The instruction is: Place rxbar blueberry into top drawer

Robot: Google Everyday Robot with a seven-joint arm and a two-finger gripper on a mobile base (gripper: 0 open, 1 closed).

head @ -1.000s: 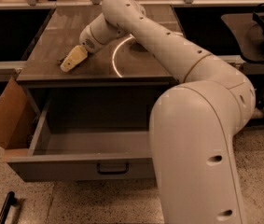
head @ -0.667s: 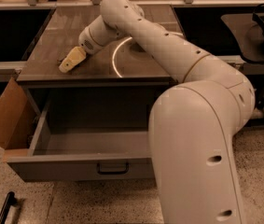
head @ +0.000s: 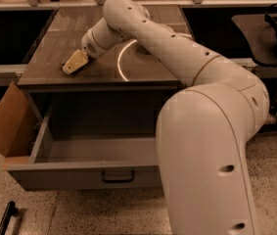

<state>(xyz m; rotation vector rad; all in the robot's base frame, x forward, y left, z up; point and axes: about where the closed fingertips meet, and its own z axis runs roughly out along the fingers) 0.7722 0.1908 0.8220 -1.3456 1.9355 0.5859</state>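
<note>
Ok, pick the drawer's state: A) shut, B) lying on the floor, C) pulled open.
C: the drawer sticks out with its inside showing, while the gripper sits over the cabinet top, near its left front.

One hand (head: 75, 62) over cabinet top (head: 47, 55); one drawer (head: 69, 176); one cardboard flap (head: 6, 126).

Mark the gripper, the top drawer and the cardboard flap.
gripper (head: 71, 66): camera view, tan tip over the cabinet top (head: 45, 72).
top drawer (head: 64, 178): camera view, front panel left of handle.
cardboard flap (head: 5, 124): camera view, middle of brown face.
</note>
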